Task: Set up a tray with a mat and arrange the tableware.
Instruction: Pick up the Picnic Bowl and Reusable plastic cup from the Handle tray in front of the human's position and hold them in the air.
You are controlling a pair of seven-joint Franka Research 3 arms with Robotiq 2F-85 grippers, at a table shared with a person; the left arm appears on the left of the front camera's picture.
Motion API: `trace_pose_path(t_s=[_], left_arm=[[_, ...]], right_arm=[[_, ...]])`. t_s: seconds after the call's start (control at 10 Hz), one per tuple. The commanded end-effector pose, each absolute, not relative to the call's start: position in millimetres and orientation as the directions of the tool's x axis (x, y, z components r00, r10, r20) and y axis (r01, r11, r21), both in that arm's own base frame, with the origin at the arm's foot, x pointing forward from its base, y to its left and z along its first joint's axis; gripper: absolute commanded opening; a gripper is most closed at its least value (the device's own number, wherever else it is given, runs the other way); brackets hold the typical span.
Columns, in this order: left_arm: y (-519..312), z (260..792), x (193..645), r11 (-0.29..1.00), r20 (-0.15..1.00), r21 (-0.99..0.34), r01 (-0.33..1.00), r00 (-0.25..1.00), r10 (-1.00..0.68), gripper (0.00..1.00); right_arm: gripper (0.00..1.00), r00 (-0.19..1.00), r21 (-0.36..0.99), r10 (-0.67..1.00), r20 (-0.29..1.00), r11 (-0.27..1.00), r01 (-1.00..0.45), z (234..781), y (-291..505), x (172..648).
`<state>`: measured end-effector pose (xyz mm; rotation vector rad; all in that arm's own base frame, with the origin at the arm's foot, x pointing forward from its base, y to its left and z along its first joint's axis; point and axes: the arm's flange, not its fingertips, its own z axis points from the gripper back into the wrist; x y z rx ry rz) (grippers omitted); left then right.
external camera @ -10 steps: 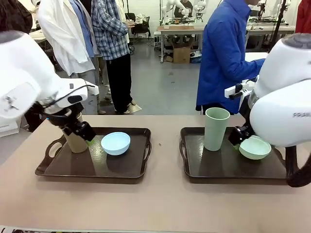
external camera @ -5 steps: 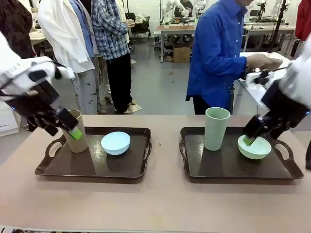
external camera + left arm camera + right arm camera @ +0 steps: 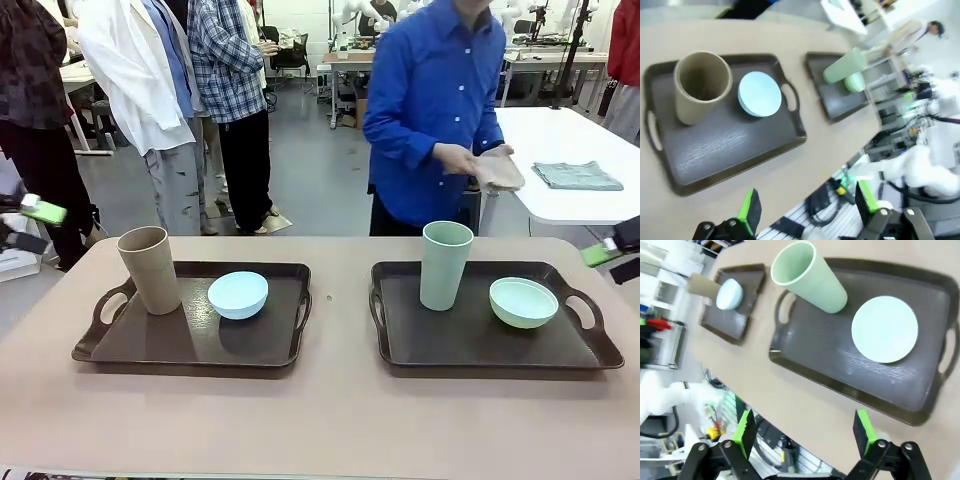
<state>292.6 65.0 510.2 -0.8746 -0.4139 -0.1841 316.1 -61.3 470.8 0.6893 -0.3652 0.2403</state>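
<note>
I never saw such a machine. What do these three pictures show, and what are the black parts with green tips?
A two-armed robot works at a table. The wide picture is from a fixed camera between the arms, facing a person in blue. The other two are from wrist cameras looking past each arm's jaws, tipped with green pads. Both pairs of jaws are open, holding nothing. The left tray carries a tan cup and light blue bowl; the right tray a pale green cup and pale green bowl.
</note>
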Motion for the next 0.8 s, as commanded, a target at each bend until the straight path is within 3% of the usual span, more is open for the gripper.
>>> trace_pose_path(t_s=[0.0, 0.3, 0.7], left_arm=[[84, 464, 278, 0.515, 0.378, -0.807, 0.290, 0.923, 0.073, 1.00], [91, 432, 296, 0.456, 0.272, -0.870, 0.191, 0.955, 0.120, 1.00], [71, 429, 308, 0.515, 0.245, -0.840, 0.171, 0.966, 0.080, 1.00]], right_arm=[[1.00, 0.921, 0.673, 0.050, 0.386, 0.667, -0.318, 429, -75, 288], [1.00, 0.946, 0.754, 0.008, 0.325, 0.601, -0.264, 418, -120, 283], [1.00, 0.954, 0.759, -0.035, 0.298, 0.614, -0.215, 419, -134, 282]])
